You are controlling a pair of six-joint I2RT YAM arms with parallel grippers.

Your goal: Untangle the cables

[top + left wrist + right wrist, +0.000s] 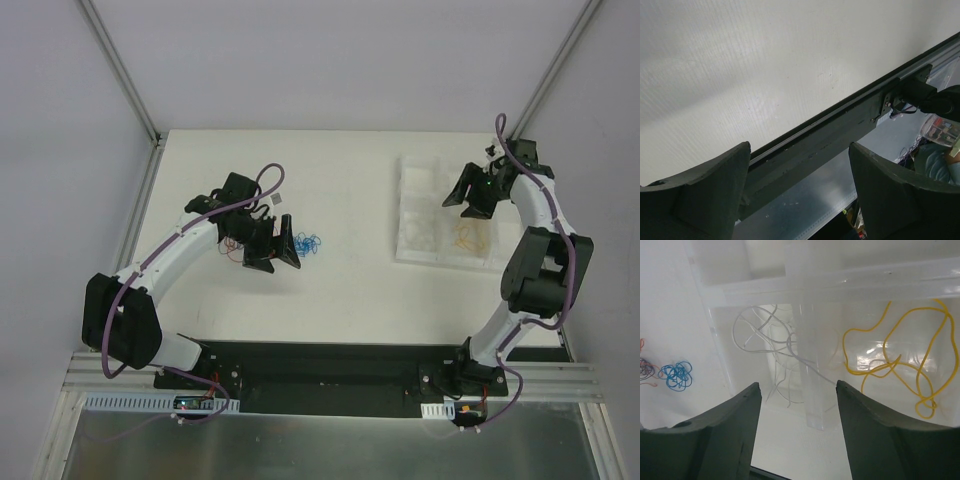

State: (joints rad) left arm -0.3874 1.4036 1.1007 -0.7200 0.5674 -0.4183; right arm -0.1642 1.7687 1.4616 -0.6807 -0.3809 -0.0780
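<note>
sorting looking part done: right gripper (798, 386) hovering over the clear plastic compartment tray (420, 175), fingers standing apart with nothing between them. left gripper (800, 147) also spread wide and empty, held well up over the white table (350, 290), just beside the curly blue cable bundle (307, 243).

thin yellow looped cable (892, 362) lying in the tray's right compartment as the right wrist view shows it, pale grey thin wire (790, 347) in the compartment next to it. blue bundle and the thin red and dark wires (647, 371) lying on the table left of the tray, near each other; cannot tell if they are touching.

for doing the next pick well, likely: going for an outer loop of one colour only, pinching right at table level since the wire is hair-thin, pulling slowly while the other arm is pinning the rest.

blue bundle reading as a round clump, no clear long axis. yellow cable's loops spreading mostly across its compartment. grey strands running mainly far-to-near.
</note>
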